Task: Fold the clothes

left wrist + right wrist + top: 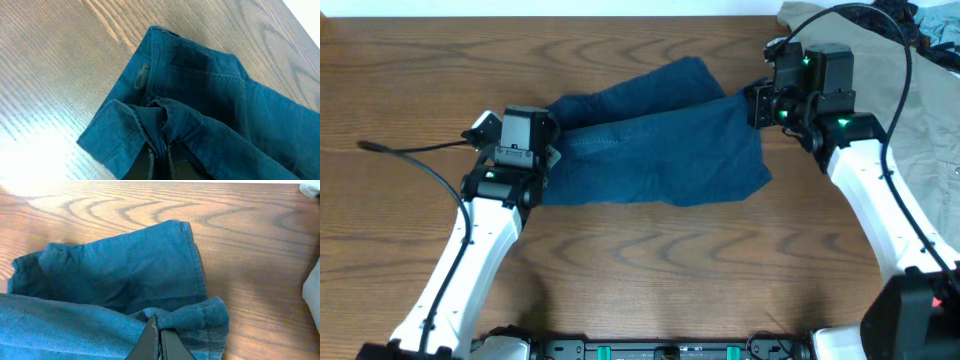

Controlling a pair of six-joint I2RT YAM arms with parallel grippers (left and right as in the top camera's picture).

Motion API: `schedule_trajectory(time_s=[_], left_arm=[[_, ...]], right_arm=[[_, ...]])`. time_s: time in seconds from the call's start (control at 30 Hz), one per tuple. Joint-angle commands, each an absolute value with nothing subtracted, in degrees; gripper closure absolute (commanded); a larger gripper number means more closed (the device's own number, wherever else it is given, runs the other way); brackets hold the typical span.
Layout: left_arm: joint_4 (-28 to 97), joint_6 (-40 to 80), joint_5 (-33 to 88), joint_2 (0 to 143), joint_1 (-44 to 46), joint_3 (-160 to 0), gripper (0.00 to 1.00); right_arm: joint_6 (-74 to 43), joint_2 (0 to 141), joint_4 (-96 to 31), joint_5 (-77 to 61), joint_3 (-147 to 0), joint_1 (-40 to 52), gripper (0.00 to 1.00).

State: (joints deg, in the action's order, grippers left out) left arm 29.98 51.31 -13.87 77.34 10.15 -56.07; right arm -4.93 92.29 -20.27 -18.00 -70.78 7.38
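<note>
The clothes, a pair of teal-blue shorts (650, 140), lie partly folded over themselves at the middle of the wooden table. My left gripper (552, 152) sits at their left end. In the left wrist view it (160, 156) is shut on a bunched pinch of the waistband edge of the shorts (210, 95). My right gripper (754, 106) is at the right end. In the right wrist view its fingertips (159, 336) are pressed together on a fold of a leg hem of the shorts (120, 270), which puckers over them.
A large khaki-beige garment (932, 95) covers the table's back right corner behind the right arm, and its edge (313, 287) shows in the right wrist view. A black cable (405, 150) trails left of the left arm. Bare wood (650, 260) lies in front of the shorts.
</note>
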Motion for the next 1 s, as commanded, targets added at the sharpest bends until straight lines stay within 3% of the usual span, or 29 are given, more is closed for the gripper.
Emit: schedule_trajectory(time_s=[0.0,0.5,0.57,0.63,0.7,0.73,0.97], left_arm=[[28.71,50.63,-17.45,79.83,9.17,-57.25,0.94],[18.13,50.61,-17.61,86.3,6.15,-57.25,0.94],[16.64,50.61,-17.61,86.83,6.15,-57.25,0.93],[15.92,50.59,-17.63,86.89,6.13,-57.25,0.72],[16.12,50.52,-17.61,86.87,5.8,-57.25,0.38],[16.62,49.63,-17.61,86.87,5.56,-57.25,0.28],[23.7,48.21,-17.61,86.89,3.31,-57.23,0.23]], right_arm=[[-4.01,93.97,-18.9,-15.66,-71.9,8.34,0.99],[-4.21,102.37,-4.08,-15.64,-71.9,9.41,0.99],[-4.23,104.29,-0.6,-15.66,-71.9,9.87,0.75],[-4.21,105.47,0.91,-15.59,-71.9,10.15,0.43],[-4.23,106.37,1.37,-15.62,-71.9,10.13,0.12],[-4.23,106.69,0.97,-15.59,-71.9,10.13,0.01],[-4.21,106.74,-6.9,-14.09,-71.9,9.39,0.01]])
